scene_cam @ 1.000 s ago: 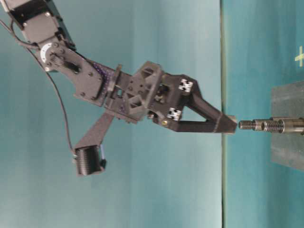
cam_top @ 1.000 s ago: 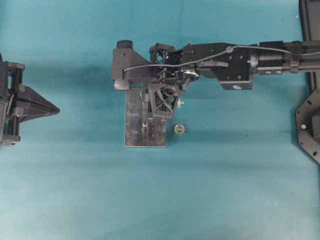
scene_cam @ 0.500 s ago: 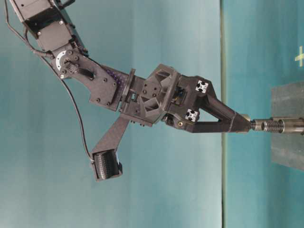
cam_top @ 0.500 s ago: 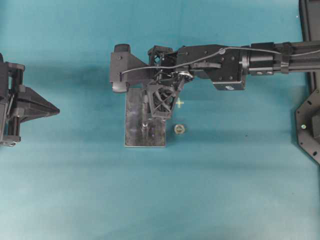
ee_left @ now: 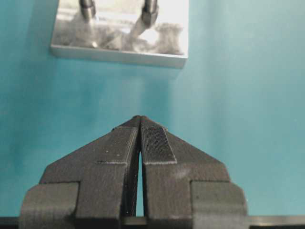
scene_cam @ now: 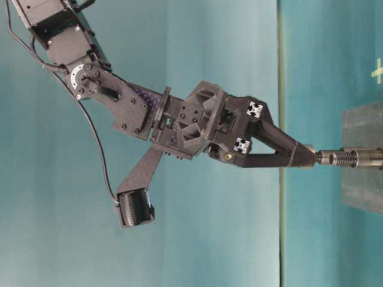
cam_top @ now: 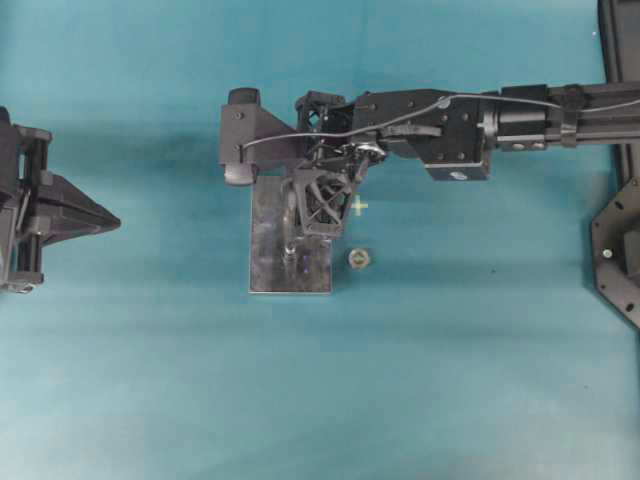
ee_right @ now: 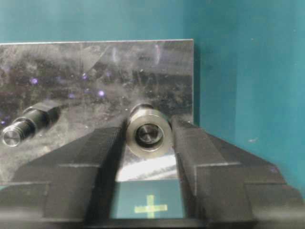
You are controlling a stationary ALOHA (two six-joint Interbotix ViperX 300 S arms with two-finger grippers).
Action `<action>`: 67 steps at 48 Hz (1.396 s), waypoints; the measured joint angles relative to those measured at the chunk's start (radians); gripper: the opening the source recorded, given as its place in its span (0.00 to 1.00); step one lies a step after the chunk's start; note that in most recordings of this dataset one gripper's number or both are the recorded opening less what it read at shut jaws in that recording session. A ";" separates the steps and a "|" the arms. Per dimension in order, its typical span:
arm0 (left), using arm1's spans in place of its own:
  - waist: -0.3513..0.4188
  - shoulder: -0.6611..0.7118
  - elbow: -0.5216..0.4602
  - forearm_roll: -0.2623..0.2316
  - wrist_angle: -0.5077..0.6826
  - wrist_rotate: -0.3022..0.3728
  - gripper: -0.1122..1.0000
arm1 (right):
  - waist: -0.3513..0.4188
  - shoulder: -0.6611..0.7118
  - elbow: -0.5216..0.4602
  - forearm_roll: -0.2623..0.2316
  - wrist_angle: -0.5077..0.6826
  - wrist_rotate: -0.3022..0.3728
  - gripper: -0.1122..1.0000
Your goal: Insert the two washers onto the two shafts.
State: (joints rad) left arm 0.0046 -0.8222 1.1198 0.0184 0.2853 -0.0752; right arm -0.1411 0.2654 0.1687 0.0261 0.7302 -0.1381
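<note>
Plain teal tabletop (cam_top: 150,380), matching teal backdrop (scene_cam: 197,60) behind.

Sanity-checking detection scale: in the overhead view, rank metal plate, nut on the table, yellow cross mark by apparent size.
1. metal plate, clearly largest, though partly covered by the right tool.
2. and 3. nut and yellow cross mark: both tiny and look about alike, so I won't rank them.

The right gripper (ee_right: 147,143) points steeply down at the end of its outstretched arm, fingers slightly parted, while the left gripper (ee_left: 139,125) hangs with fingertips pressed together.
</note>
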 measured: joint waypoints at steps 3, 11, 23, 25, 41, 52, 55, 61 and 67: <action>0.000 0.003 -0.005 0.000 0.000 0.000 0.10 | -0.002 0.006 0.000 0.000 0.003 0.000 0.86; 0.000 0.011 -0.012 0.000 0.000 0.000 0.10 | -0.006 0.014 -0.002 0.009 0.011 0.000 0.84; 0.000 0.012 -0.012 0.000 0.000 0.000 0.10 | 0.002 0.014 -0.003 0.043 0.043 0.000 0.81; 0.000 0.011 -0.012 0.000 0.000 0.000 0.10 | 0.005 0.014 -0.002 0.046 0.054 0.000 0.81; 0.000 0.012 -0.012 0.000 0.002 0.000 0.10 | 0.011 -0.074 0.025 0.052 0.092 0.017 0.76; 0.000 0.015 -0.012 0.000 0.002 0.000 0.10 | 0.026 -0.172 0.137 0.052 0.083 0.061 0.74; 0.000 0.017 -0.012 0.000 0.002 0.000 0.10 | 0.037 -0.196 0.173 0.052 0.066 0.071 0.74; 0.000 0.026 -0.020 0.000 0.000 0.000 0.10 | 0.077 -0.241 0.247 0.052 0.008 0.091 0.74; 0.000 0.043 -0.028 0.000 0.000 0.000 0.10 | 0.110 -0.258 0.302 0.055 -0.034 0.115 0.74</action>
State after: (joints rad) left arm 0.0046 -0.7793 1.0922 0.0184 0.2853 -0.0752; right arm -0.0307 0.0077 0.4709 0.0813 0.6964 -0.0230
